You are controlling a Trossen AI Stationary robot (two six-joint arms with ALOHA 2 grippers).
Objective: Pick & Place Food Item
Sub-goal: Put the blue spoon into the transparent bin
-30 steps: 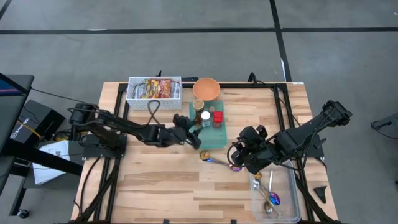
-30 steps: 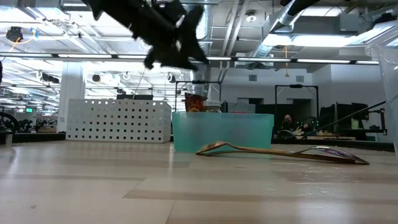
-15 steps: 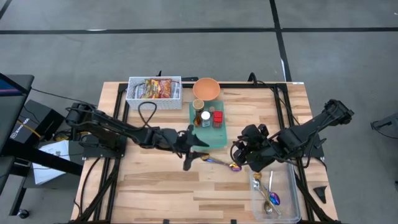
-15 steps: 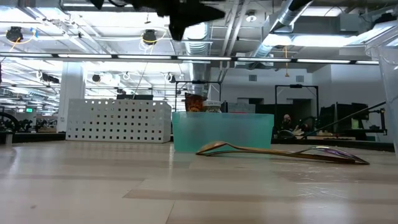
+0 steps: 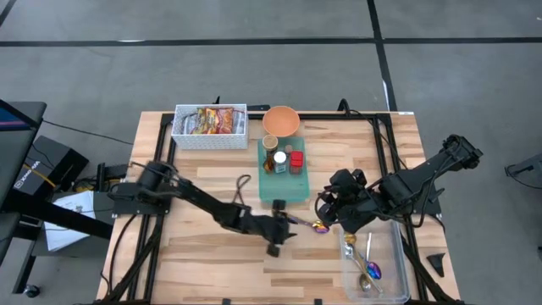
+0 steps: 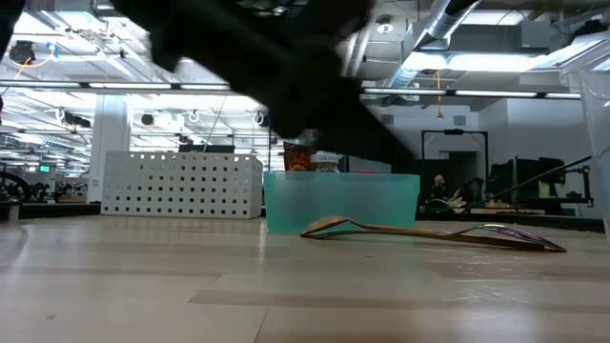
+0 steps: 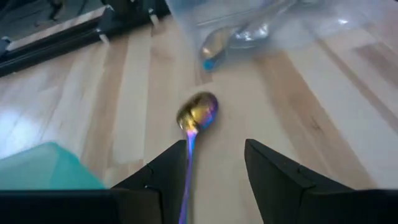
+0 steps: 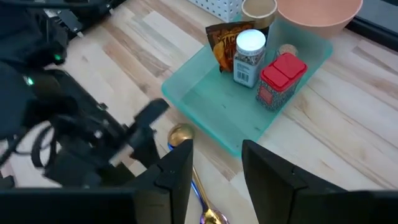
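Left gripper point(image 5: 276, 235), fingers apart, above iridescent metal spoon point(image 7: 197, 112), seemingly not touching; right gripper point(image 5: 326, 213), fingers apart, beside teal plastic tray point(image 8: 205, 102).

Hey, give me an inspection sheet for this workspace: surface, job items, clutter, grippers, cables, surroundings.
Surface: wooden table, black frame rails.
Job's things: teal tray holding jar, red tin, snack packet; white basket of packets; peach bowl.
Clutter: iridescent spoon on table; clear bin with spoons.
Grippers: left gripper open over spoon handle, empty; right gripper open, empty, near tray.
Cables: looped along left arm.
Surroundings: grey floor, black stand and white papers at left, lab beyond.
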